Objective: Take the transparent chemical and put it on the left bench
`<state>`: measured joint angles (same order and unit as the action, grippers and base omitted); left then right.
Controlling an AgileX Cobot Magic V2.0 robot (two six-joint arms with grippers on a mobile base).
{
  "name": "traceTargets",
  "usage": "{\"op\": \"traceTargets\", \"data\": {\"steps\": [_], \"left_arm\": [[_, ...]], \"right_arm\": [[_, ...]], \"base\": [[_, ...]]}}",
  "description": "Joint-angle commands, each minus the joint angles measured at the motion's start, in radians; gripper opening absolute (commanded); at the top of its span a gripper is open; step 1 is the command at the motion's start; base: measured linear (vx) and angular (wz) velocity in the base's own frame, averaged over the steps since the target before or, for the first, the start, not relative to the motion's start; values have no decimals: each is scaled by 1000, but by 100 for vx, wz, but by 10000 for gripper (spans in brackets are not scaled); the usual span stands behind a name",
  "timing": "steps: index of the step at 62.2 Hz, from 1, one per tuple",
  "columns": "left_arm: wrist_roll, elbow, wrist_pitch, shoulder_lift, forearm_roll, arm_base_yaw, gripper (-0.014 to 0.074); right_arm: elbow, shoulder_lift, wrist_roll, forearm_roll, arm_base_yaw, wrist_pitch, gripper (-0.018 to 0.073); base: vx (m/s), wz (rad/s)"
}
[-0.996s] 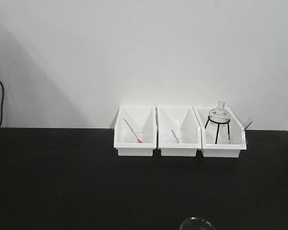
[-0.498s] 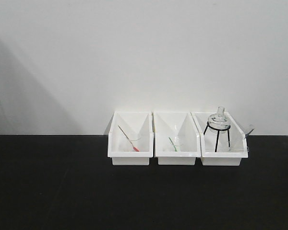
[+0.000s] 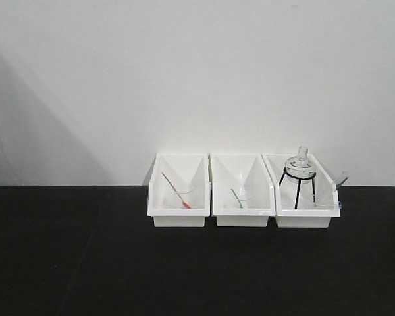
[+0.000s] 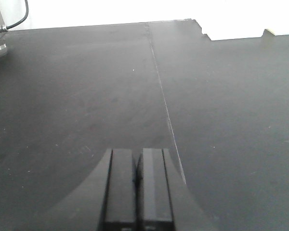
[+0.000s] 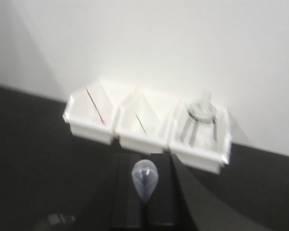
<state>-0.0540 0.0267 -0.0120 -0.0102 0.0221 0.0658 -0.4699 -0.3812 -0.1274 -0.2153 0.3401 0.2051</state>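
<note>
In the right wrist view my right gripper (image 5: 144, 161) is shut on a small transparent teardrop-shaped glass vessel (image 5: 144, 180), held above the black bench and facing three white bins. The vessel and both grippers are out of the front view. In the left wrist view my left gripper (image 4: 137, 153) is shut and empty, low over the bare black bench top (image 4: 86, 96).
Three white bins stand against the white wall: the left (image 3: 178, 220) holds a red-tipped rod, the middle (image 3: 243, 219) a green-tipped rod, the right (image 3: 303, 219) a glass flask on a black tripod (image 3: 299, 164). A thin seam (image 4: 164, 101) runs across the bench.
The front view has shifted: the bins sit lower and further left in frame, and the glass vessel and the cable seen one second ago have left the picture. Little has changed in the last half second.
</note>
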Motion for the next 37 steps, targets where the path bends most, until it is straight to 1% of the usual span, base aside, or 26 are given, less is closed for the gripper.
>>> {"op": "traceTargets", "data": {"steps": [1, 6, 12, 16, 26, 31, 37], "left_arm": [[8, 16, 78, -19, 1, 2, -3], [8, 16, 78, -19, 1, 2, -3], [8, 16, 78, -19, 1, 2, -3], [8, 16, 78, -19, 1, 2, -3], [8, 16, 78, -19, 1, 2, -3], [8, 16, 78, -19, 1, 2, -3], [8, 16, 78, -19, 1, 2, -3]], "right_arm": [[-27, -135, -67, 62, 0, -249, 0], [-27, -277, -76, 82, 0, -377, 0], [-27, -412, -78, 81, 10, -480, 0], [-27, -513, -83, 74, 40, -539, 0], [-27, -700, -83, 9, 137, -597, 0], [-27, -766, -81, -1, 157, -606, 0], [-27, -838, -78, -1, 157, -615, 3]], "base": [[0, 0], [0, 0], [0, 0], [0, 0], [0, 0], [0, 0], [0, 0]]}}
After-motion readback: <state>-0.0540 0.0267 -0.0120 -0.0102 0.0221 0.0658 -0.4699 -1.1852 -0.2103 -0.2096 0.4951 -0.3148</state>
